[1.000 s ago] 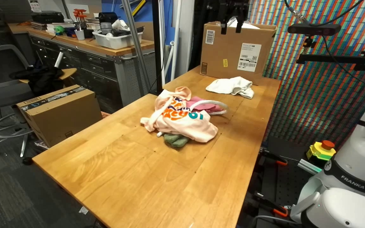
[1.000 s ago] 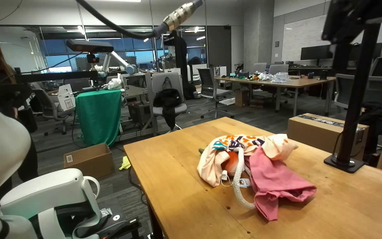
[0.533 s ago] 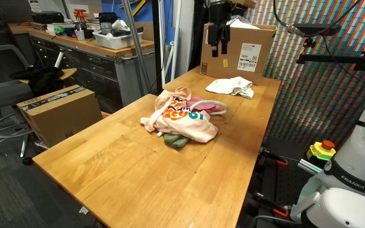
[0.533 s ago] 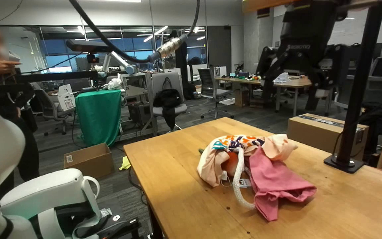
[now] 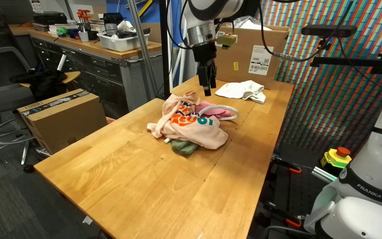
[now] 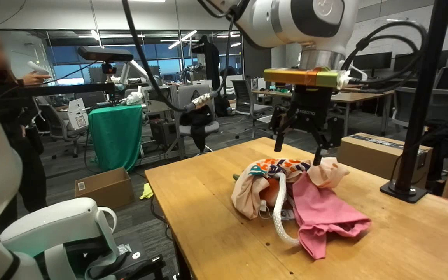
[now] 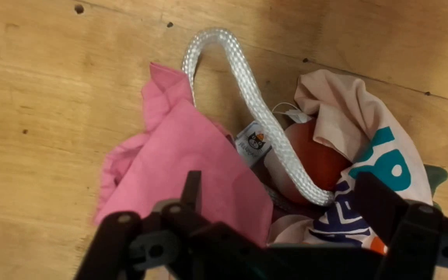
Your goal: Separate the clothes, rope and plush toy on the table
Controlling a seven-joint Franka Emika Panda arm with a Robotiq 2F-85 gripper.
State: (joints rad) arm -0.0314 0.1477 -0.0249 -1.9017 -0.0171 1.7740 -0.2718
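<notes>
In both exterior views your arm point(image 6: 261, 29) shows in two parts: the white lower links point(image 5: 376, 159) stand at the side, and the wrist point(image 6: 319, 59) hangs near the top. Your end effector point(image 6: 298, 153) points nearly straight down, its two black fingers point(image 7: 379, 204) spread wide apart, with one showing lower than the other in an exterior view. In the wrist view they show at the bottom, one on each side.
</notes>
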